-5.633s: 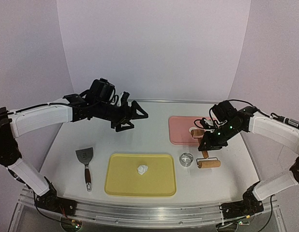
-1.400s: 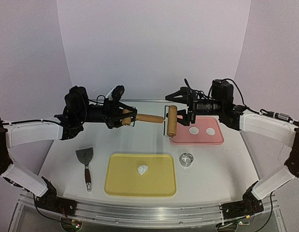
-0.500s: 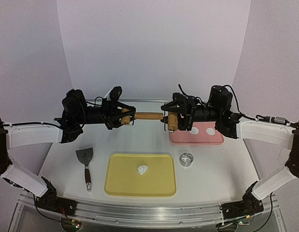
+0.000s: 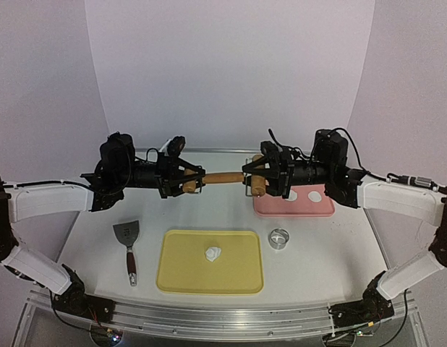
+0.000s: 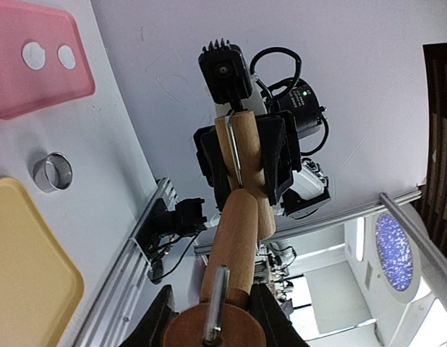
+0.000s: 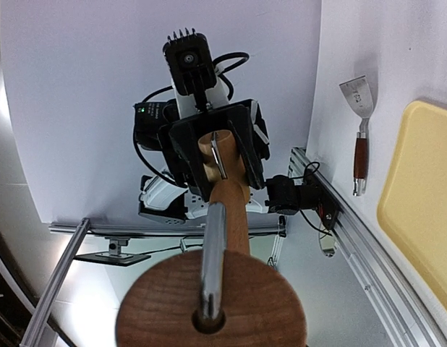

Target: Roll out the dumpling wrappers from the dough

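Rolling pin (image 4: 225,176) aloft: left fingers (image 6: 181,152) clamped on left-end roller, right fingers (image 5: 209,155) closed around roller (image 4: 257,181).

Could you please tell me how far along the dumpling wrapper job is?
Done: two dumpling wrappers lie on the pink tray. In hand: the left gripper and right gripper hold the rolling pin in the air. Left: the dough lump on the yellow tray is unrolled.
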Robot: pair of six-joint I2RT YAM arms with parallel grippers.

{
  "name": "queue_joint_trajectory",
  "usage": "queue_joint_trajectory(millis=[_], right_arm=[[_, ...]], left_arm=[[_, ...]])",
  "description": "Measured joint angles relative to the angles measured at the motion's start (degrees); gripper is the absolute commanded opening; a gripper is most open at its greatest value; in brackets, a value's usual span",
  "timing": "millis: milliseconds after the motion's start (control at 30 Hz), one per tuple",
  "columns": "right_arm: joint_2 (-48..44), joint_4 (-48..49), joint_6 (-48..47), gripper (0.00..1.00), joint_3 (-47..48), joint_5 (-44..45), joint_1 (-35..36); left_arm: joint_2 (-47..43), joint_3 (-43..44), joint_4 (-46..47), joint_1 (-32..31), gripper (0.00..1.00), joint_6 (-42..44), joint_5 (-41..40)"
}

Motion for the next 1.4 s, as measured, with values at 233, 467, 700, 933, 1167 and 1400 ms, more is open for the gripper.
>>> queue_joint_trajectory(millis=[233,467,700,933,1167,1400], right_arm=[[-6.0,-21.6,-13.9,0.0,0.9,4.7,0.0],[-8.9,-36.5,-20.7,0.0,1.1,8.4,0.3],[-8.6,-45.3,-23.2,0.0,1.1,14.1,3.1],[-3.1,-47.6,-23.3,0.0,2.4,17.5,6.4],[0.2,-49.6,-23.3,0.0,3.5,20.8,7.0],[3.4,-50.0,-23.3,0.0,6.3,21.2,7.0]], left_arm=[[-0.1,5.8,-19.2,0.0,0.99,13.0,-4.1],[-3.6,7.9,-41.8,0.0,0.96,22.1,-17.2],[-3.6,6.6,-58.1,-0.1,0.76,20.7,-30.8],[2.3,5.5,-64.3,-1.7,0.68,19.8,-36.5],[6.2,3.5,-65.9,-2.1,0.62,20.0,-39.0],[7.9,-0.4,-64.9,-2.1,0.54,20.2,-39.0]])
